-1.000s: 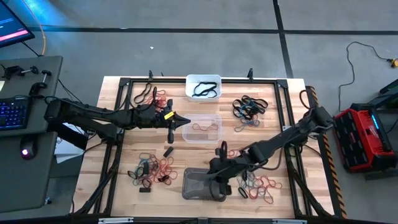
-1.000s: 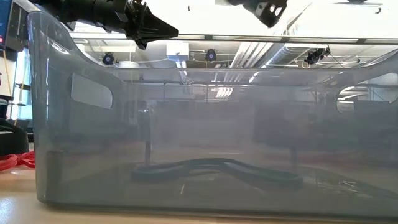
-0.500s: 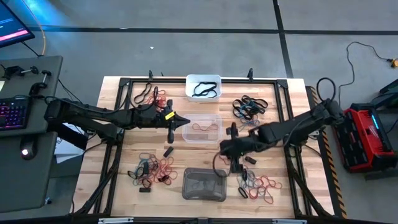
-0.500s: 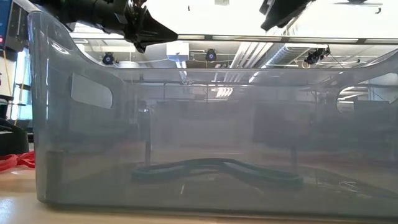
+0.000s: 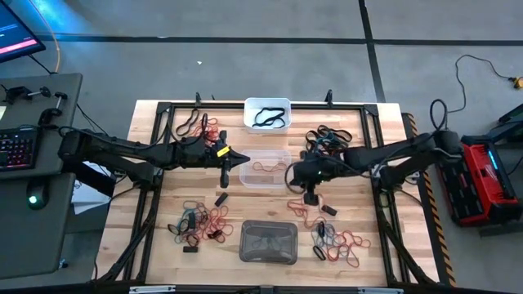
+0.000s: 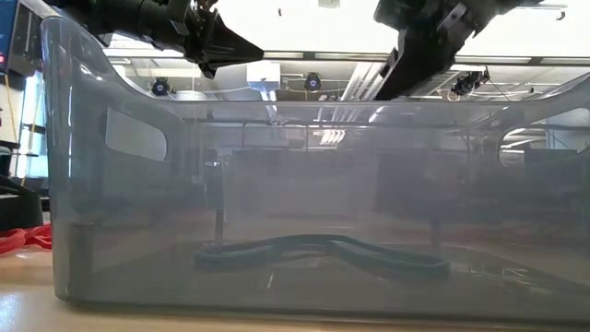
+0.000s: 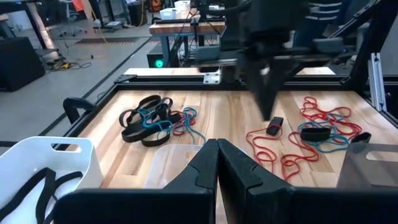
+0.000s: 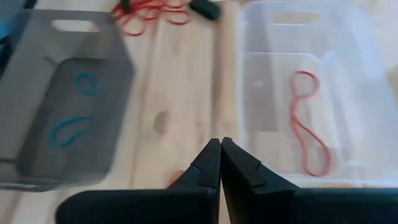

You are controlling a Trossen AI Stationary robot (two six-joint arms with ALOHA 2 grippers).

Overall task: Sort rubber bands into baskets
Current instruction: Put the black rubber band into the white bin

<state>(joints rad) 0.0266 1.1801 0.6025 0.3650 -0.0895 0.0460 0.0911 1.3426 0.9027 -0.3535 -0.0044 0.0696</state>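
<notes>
Three baskets stand in a row down the table's middle. The white one [image 5: 267, 114] holds black rubber bands, the clear one [image 5: 265, 169] a red band [image 8: 306, 121], and the grey one [image 5: 268, 242] teal bands [image 8: 68, 127]. Loose rubber bands lie in heaps on the wood at far left [image 5: 200, 125], far right [image 5: 327, 140], near left [image 5: 204, 222] and near right [image 5: 339, 243]. My left gripper [image 5: 239, 161] hangs shut above the clear basket's left end. My right gripper [image 5: 289, 174] hangs shut at that basket's right end, pointing slantwise down, with nothing between its fingers [image 8: 220, 149].
A black frame [image 5: 163, 107] runs round the tabletop. Small black blocks [image 5: 221, 198] [image 5: 327, 210] lie on the wood beside the heaps. A red band [image 5: 301, 209] lies between the clear and grey baskets. A desk with a keyboard [image 5: 16, 147] stands off the left edge.
My right gripper has travelled from above the grey basket toward the table's far edge. It now hangs by the clear basket's right end. The left arm and the baskets have kept still.
</notes>
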